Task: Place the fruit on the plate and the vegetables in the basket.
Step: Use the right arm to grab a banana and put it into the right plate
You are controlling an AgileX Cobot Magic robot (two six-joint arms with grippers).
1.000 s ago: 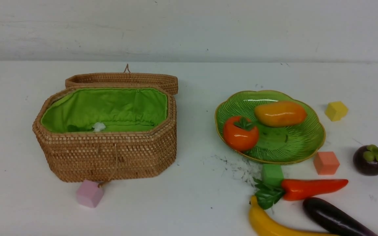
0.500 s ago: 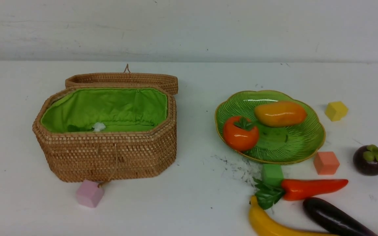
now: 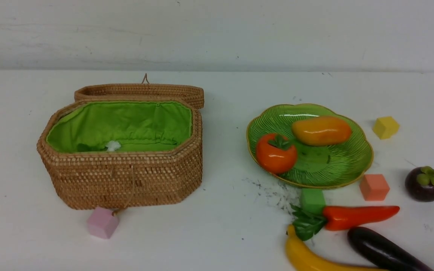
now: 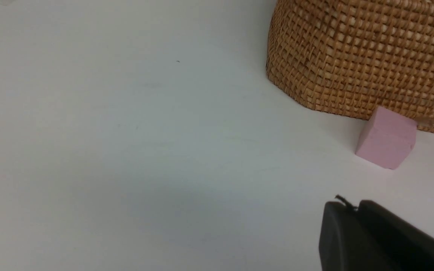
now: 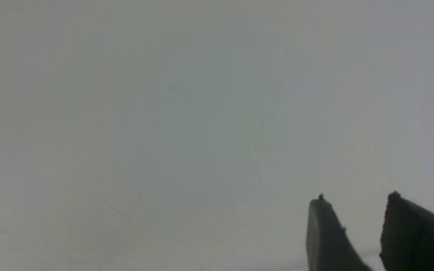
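Note:
On the green plate (image 3: 347,169) lie an orange-yellow mango (image 3: 321,130) and a round orange persimmon (image 3: 276,153). A purple mangosteen (image 3: 425,183) sits right of the plate. Near the front edge lie a banana (image 3: 307,258), a red pepper (image 3: 356,216) and an eggplant (image 3: 384,250). In the open wicker basket (image 3: 126,180), a white radish tip (image 3: 113,145) shows above the front wall. Neither arm shows in the front view. My left gripper (image 4: 352,206) is shut and empty, over bare table near the basket's corner (image 4: 352,56). My right gripper (image 5: 356,199) is open and empty over bare table.
Foam cubes lie about: pink (image 3: 103,222) in front of the basket, also pink (image 4: 386,137) in the left wrist view, green (image 3: 313,199) and orange (image 3: 374,187) by the plate's front rim, yellow (image 3: 385,127) at its right. The basket's lid (image 3: 141,91) lies open behind it.

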